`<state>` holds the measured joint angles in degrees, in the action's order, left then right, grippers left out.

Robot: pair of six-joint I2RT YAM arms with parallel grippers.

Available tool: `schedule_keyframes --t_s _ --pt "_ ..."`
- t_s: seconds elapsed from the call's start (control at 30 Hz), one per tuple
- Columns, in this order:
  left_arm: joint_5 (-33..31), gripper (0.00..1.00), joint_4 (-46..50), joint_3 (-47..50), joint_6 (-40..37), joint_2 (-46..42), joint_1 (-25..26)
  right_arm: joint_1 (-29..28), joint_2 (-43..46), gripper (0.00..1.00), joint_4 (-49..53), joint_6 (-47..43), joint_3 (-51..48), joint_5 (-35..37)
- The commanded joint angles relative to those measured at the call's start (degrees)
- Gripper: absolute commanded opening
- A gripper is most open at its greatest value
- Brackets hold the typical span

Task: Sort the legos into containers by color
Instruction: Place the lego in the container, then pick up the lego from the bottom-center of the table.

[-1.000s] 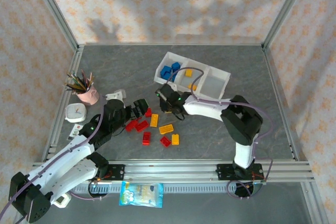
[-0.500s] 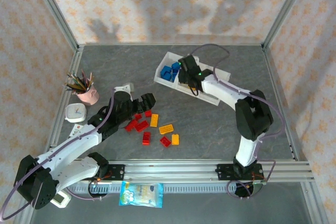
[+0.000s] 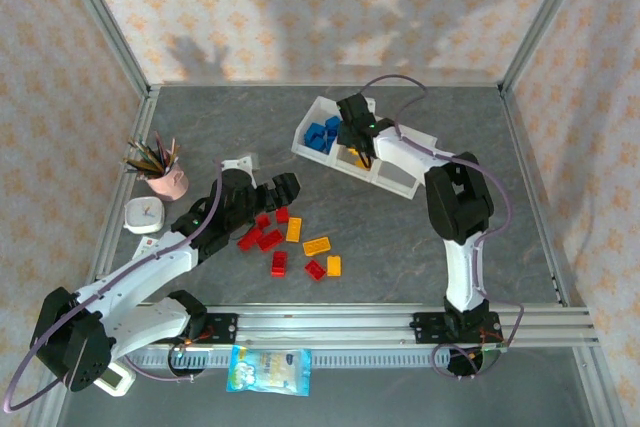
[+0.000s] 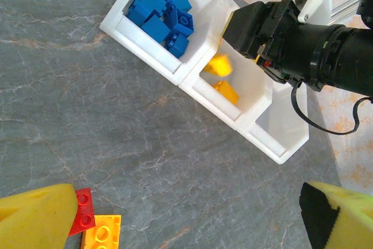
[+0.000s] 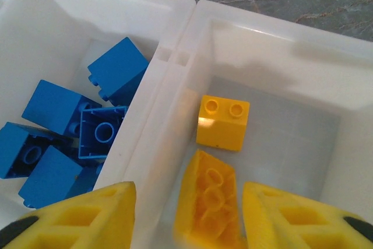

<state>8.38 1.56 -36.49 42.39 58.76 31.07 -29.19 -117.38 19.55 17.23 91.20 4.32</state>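
Over middle compartment (image 5: 285,126): right claw (image 5: 186,214) released, blurred yellow brick (image 5: 208,202) between its fingers; left claw (image 4: 186,217) spread, empty.

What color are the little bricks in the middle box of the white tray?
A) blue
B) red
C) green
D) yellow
D: the middle compartment of the tray holds yellow bricks, while the blue bricks sit in the end compartment beside it.
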Motion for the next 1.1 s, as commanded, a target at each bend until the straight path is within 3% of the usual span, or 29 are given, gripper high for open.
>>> schedule_keyframes --t_s 0.0,0.33,0.6,0.87,1.07 --pt "-0.54 0.99 -1.3 -1.66 -1.26 -0.17 -0.49 0.23 2.11 0.52 1.64 -0.62 -0.23 1.57" --pt "-2.31 0.99 0.85 0.01 -0.32 -3.02 -0.6 -4.88 11.98 0.58 1.47 1.03 -10.38 -0.09" --pt "-5.1 0.99 6.96 2.8 0.75 -10.15 -0.7 -14.11 17.75 0.64 0.47 6.06 -18.38 -3.14" --pt "-8.28 0.99 14.33 4.83 2.07 -17.36 -0.91 -24.36 15.43 0.69 0.74 11.06 -20.88 -2.83" --pt "-9.7 0.99 17.33 5.73 2.69 -21.0 -1.0 -27.97 13.33 0.7 0.65 13.21 -21.51 -3.35"
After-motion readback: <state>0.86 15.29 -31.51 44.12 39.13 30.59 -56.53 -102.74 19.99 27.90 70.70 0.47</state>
